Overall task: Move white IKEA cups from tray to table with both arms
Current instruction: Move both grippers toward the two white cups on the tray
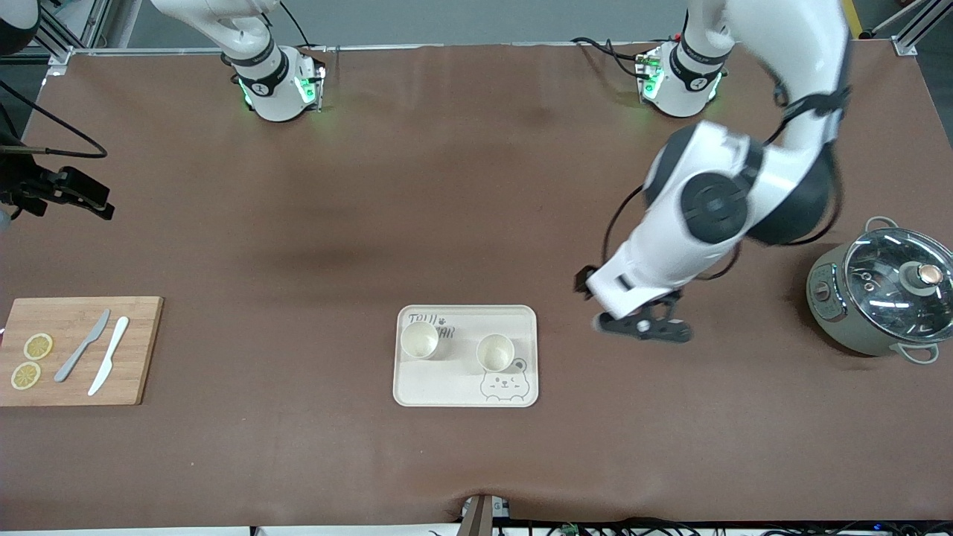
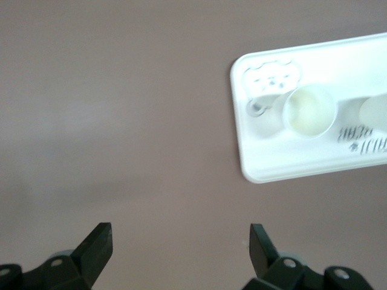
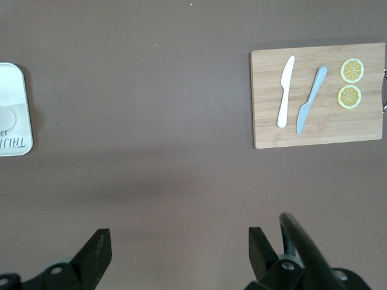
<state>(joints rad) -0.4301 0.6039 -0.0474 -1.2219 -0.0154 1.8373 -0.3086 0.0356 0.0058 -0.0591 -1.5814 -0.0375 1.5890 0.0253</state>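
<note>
A cream rectangular tray [image 1: 465,387] with a bear print is seen on the brown bench [image 1: 461,208], holding two white IKEA cups [image 1: 419,340] [image 1: 495,352] — smooth, round-rimmed, upright, set apart. The left end effector [image 1: 646,327] hangs over bare bench just beside the tray, fingers spread wide, nothing grasped. The right end effector [image 3: 175,248] — likewise released and empty — is held over bare bench between tray and wooden board [image 3: 317,95].

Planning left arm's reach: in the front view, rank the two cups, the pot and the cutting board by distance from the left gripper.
From the left gripper, open over bare table beside the tray:
1. Cup by the bear print, nearest.
2. Cup by the lettering.
3. Pot.
4. Cutting board, at the right arm's end.
</note>
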